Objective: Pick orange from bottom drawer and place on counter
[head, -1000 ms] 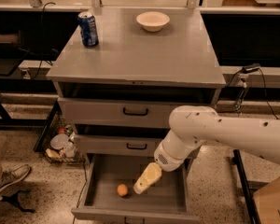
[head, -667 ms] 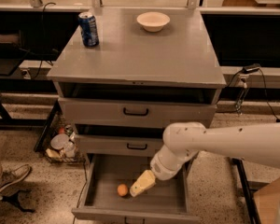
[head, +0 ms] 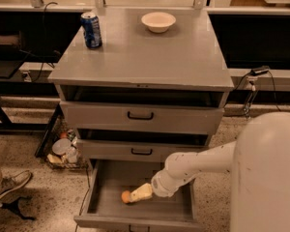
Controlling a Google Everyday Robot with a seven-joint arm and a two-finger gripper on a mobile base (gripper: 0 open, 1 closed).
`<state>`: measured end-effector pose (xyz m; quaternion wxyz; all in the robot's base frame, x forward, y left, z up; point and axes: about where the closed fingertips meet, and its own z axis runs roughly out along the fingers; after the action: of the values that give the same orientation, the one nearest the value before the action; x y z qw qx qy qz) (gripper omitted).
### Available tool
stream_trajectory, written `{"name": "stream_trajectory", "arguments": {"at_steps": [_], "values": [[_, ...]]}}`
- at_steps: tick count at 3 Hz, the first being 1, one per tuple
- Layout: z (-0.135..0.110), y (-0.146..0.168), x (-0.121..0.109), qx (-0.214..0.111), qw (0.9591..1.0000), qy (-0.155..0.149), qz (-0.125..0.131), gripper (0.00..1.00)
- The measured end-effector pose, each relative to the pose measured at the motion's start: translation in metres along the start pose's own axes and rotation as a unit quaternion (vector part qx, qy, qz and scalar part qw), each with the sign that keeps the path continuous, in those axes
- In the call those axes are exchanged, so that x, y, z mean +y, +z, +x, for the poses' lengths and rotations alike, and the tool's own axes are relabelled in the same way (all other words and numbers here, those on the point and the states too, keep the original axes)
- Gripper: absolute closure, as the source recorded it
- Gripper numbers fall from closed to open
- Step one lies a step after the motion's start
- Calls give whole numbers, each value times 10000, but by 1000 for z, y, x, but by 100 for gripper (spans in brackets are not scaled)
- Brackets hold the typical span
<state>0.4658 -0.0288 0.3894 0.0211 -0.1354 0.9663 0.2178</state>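
Observation:
The bottom drawer of the grey cabinet is pulled open. The orange lies on its grey floor, left of middle. My gripper reaches down into the drawer from the right, its pale fingers right against the orange. The white arm runs up to the right. The counter is the cabinet's flat grey top above.
A blue can stands at the counter's back left and a white bowl at the back middle. Two upper drawers are slightly open. A wire basket of clutter and a person's shoe are on the floor to the left.
My arm has lowered and pushed left into the bottom drawer; the gripper has come up against the orange. The view has not shifted.

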Motion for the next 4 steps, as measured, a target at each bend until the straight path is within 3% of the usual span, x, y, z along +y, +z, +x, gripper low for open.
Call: {"name": "stream_trajectory", "arguments": {"at_steps": [1, 3, 4], "values": [[-30, 58, -5, -308, 9987, 408, 10, 0], [-30, 66, -3, -371, 9977, 570, 15, 0], [-46, 109, -12, -486, 9923, 1088, 325, 0]]}}
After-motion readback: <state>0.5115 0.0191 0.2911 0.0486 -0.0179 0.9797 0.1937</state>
